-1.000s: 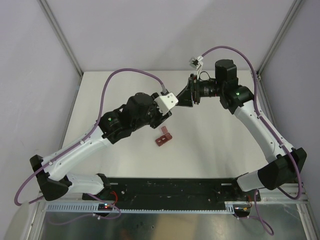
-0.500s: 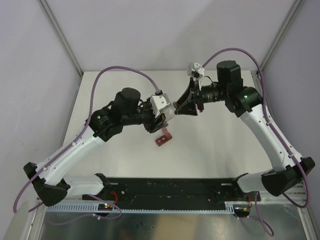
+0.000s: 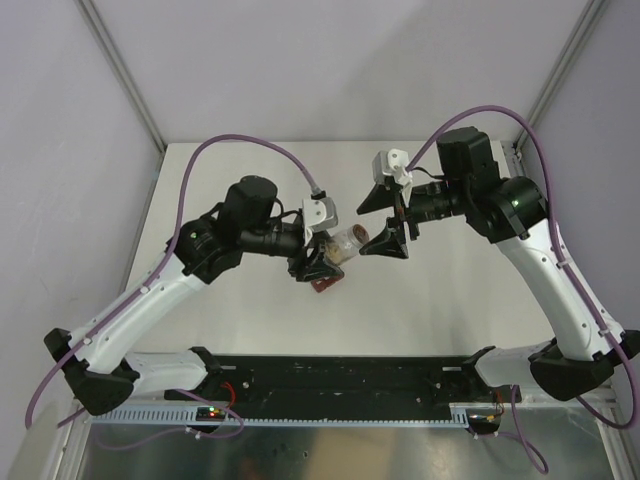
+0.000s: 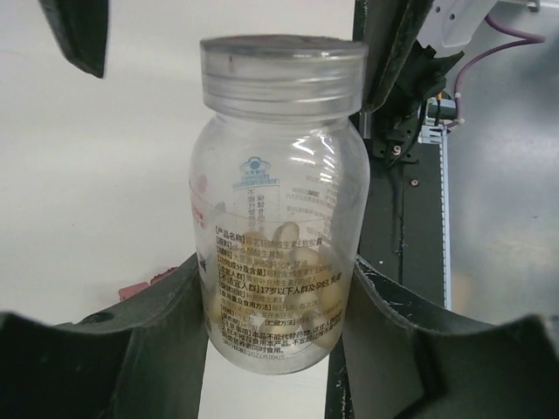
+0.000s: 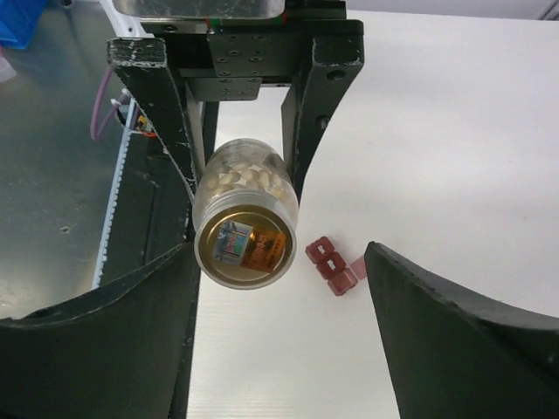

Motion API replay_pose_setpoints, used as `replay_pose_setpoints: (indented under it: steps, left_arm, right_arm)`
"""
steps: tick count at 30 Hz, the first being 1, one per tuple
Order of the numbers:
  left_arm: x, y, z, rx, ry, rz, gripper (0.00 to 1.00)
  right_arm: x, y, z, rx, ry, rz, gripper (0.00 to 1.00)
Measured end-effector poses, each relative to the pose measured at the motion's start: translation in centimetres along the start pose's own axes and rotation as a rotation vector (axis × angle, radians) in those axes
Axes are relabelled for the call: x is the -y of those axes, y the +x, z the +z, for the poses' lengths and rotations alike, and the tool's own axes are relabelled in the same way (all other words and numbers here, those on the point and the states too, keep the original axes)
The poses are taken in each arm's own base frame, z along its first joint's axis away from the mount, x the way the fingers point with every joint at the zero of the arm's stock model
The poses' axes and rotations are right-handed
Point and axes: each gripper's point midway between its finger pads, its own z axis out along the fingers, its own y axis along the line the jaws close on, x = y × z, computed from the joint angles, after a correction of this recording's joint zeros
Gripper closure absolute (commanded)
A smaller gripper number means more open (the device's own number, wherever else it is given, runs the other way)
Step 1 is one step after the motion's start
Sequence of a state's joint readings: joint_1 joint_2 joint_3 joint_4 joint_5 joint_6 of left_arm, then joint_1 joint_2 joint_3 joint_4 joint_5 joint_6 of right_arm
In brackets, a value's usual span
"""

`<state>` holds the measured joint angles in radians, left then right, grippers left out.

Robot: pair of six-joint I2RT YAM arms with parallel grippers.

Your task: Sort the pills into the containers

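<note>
Pills [image 5: 240, 179] in capped bottle [image 4: 279, 201] pinched by left hand [image 4: 278, 271]; right hand [image 3: 385, 218] spread; containers [image 5: 331, 265] on table [image 5: 454, 131]

From my wrist camera I see the right tool [image 5: 275, 253] with its fingers spread wide, one at each lower corner, gripping nothing. Ahead between them, the left tool [image 5: 244, 161] reaches in from the top and clamps a clear bottle [image 5: 243, 236] on both sides. The bottle lies roughly level with its round end facing me, and pale pills [image 5: 240, 179] are heaped inside. Just right of it, on the white desk [image 5: 454, 131], sit the dark red containers [image 5: 331, 264], three in a row.
</note>
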<state>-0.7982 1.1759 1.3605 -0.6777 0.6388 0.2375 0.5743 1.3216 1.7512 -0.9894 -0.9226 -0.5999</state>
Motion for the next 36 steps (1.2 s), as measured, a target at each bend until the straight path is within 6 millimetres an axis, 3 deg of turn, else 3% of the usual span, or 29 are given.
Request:
replay_pose_setpoints:
  steps: [6,15,25,29,36]
  left_arm:
    - [-1.4,0.7,0.1,-0.034,-0.078,0.005,1.0]
    - [-4.4,2.0,0.2,-0.127,-0.298,0.049,1.0]
    - [-7.6,1.6,-1.0,-0.163,-0.546,0.113,1.0]
    - [-8.6,1.8,-1.2,-0.184,-0.612,0.12,1.0]
    - [-9.5,1.4,-1.6,-0.181,-0.67,0.133,1.0]
  right_arm:
    - [0.6,-0.1,-0.2,0.001,0.033,0.06,0.08]
    - [4.5,-2.4,-1.2,0.14,0.106,0.292,0.12]
    - [7.9,1.7,1.8,0.14,0.091,0.605,0.12]
    - [8.0,2.5,2.4,0.132,0.079,0.647,0.21]
    - [7.4,2.5,3.1,0.132,0.053,0.649,0.49]
